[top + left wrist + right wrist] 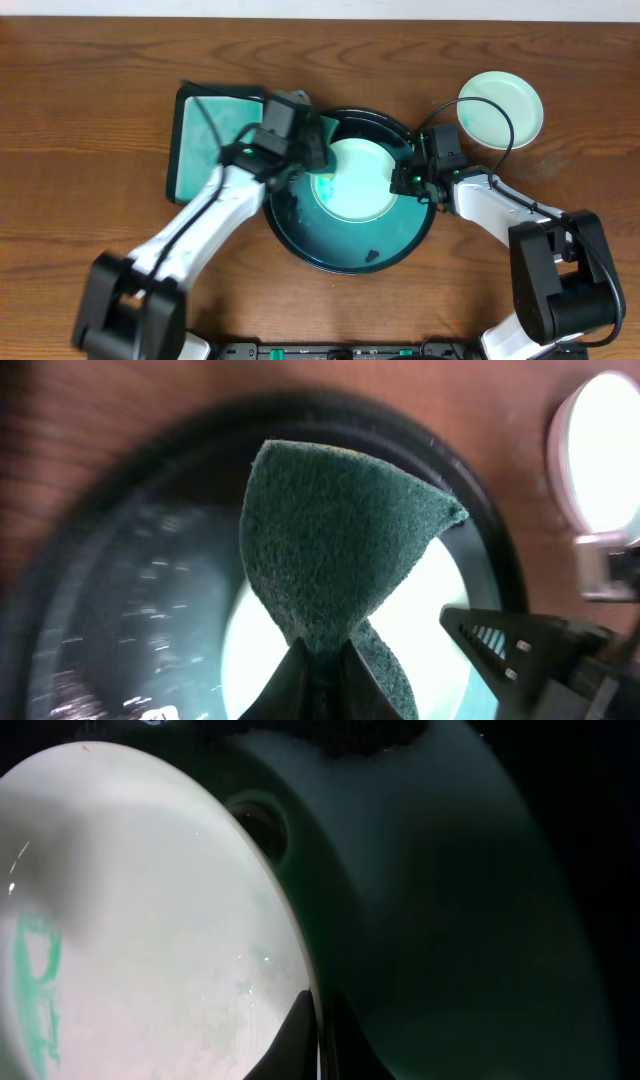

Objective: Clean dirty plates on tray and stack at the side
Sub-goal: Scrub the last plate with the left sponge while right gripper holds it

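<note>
on the wooden table [100, 60] the tray [340, 252] sits in the middle. the green sponge dish [200, 150] lies just beside its left rim, partly under your left arm. one plate [360, 185] lies inside the tray, toward the far side. a second plate [500, 108] rests on the table near the tray's right rim and looks clean. your right hand [408, 180] is clamped on the right rim of the plate in the tray. your left hand [310, 158] is clamped on a folded scouring pad [340, 540], which hangs over the plate's left part. a teal smear [35, 980] marks that side.

the step in hand looks like scrubbing. bring the pad down flat on the smear and work in short strokes. hold the rim firm so the plate neither slides nor tips. push toward your right hand's grip, not away from it.

you cannot tell whether the pad touches the plate: the left wrist view is blurred and your arm covers the spot from above. the right wrist view is dark beyond the plate. only two plates show; whether another lies beneath the one in the tray is hidden.
</note>
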